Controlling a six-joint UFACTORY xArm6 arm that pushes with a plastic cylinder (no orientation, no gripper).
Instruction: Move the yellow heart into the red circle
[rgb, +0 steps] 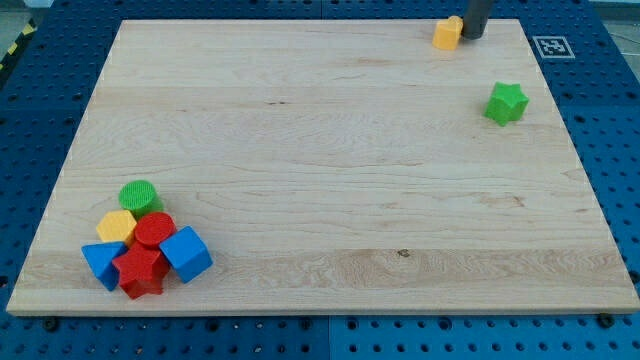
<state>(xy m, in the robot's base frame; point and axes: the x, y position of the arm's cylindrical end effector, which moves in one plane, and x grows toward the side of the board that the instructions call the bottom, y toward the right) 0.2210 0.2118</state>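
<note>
The yellow heart (447, 34) lies at the view's top right, close to the board's top edge. My tip (472, 35) stands right beside it on its right, touching or nearly touching it. The red circle (154, 230) sits far away at the view's bottom left, inside a tight cluster of blocks. The rod enters from the view's top edge, and only its lower part shows.
Around the red circle are a green circle (139, 195), a yellow block (116, 226), a blue cube (186, 253), a blue block (103, 264) and a red block (140, 272). A green star (506, 103) lies at the right. The wooden board (320, 160) has a marker tag (552, 46) at its top-right corner.
</note>
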